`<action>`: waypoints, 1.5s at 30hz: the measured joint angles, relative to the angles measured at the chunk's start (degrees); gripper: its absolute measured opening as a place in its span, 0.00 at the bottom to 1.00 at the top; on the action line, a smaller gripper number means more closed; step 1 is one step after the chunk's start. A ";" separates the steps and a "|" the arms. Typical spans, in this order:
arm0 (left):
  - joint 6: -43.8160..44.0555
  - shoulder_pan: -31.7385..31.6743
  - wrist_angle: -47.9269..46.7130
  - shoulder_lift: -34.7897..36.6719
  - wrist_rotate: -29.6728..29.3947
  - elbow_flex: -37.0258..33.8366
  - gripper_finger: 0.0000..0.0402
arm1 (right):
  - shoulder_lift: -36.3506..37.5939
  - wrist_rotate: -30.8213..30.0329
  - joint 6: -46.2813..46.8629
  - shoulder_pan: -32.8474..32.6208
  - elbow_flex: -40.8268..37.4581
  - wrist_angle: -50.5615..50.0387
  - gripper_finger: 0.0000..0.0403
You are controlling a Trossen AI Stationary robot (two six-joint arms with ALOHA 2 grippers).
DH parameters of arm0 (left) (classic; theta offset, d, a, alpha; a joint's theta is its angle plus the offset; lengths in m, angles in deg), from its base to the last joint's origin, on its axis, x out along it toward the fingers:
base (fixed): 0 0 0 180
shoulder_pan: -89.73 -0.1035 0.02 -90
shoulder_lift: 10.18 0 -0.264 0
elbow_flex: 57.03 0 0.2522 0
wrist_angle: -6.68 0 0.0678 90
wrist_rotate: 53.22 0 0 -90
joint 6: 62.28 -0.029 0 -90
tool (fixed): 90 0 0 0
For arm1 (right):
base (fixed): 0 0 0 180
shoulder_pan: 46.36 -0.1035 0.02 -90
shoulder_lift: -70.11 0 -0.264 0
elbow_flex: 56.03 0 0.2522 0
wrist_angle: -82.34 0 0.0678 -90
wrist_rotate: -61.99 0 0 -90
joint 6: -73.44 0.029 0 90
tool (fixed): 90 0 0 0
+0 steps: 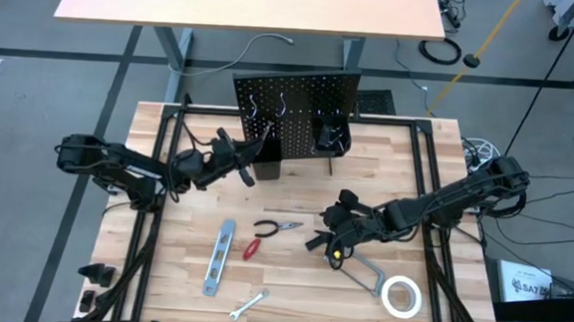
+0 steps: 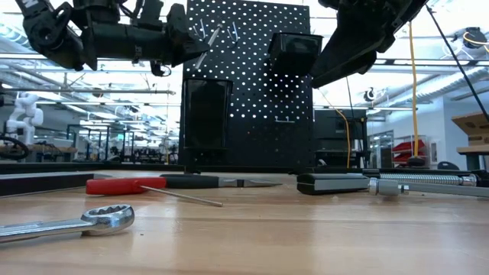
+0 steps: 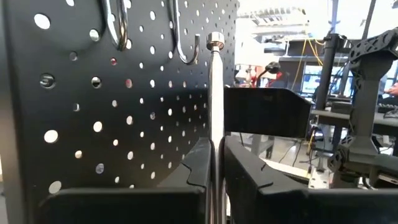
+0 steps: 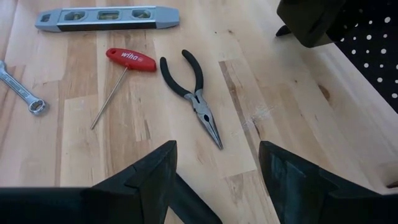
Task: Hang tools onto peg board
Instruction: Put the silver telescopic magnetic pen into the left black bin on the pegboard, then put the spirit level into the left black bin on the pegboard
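Left gripper at the peg board, jaws pinching a thin silver rod beside a hook. Right gripper hovers, jaws open, empty. Pliers, screwdriver, level, wrench, tape roll remain on worktop, unhung.

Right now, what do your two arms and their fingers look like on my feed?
Both arms are dark, jointed links with black cable bundles alongside. The left gripper and right gripper are matte black, with angular wedge-shaped fingers. A small yellow marking shows near the right one.
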 joint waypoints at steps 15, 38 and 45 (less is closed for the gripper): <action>0.08 0.02 0.17 0.00 -1.59 0.00 0.33 | 0.00 0.00 0.00 0.00 0.00 0.00 0.55; 4.11 14.46 -29.41 16.32 -1.47 0.00 0.33 | 0.00 0.31 2.54 -0.15 0.00 -1.22 0.55; 11.02 24.03 -53.85 25.46 -8.22 5.53 0.33 | 0.00 0.29 3.03 -0.15 0.00 -0.70 0.55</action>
